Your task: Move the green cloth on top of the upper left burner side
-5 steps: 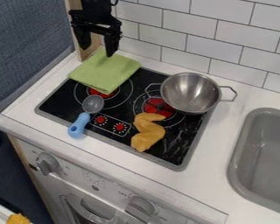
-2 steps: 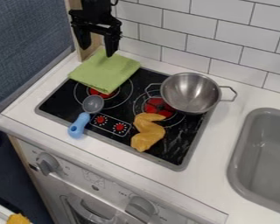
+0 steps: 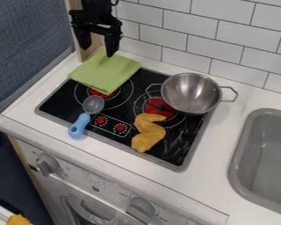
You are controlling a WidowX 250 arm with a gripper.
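Here, green cloth [image 3: 106, 73] below end effector [image 3: 98, 51].

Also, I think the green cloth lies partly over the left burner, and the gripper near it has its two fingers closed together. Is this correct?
Not the fingers: the camera view shows the gripper near the green cloth with them spread apart. The cloth does lie partly over the left burner.

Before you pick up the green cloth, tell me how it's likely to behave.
The green cloth looks like folded fabric with soft edges, so it will probably sag rather than stay stiff. Being thin and flat, it is likely light for its size. Its stacked layers may well unfold if only the top one is pinched.
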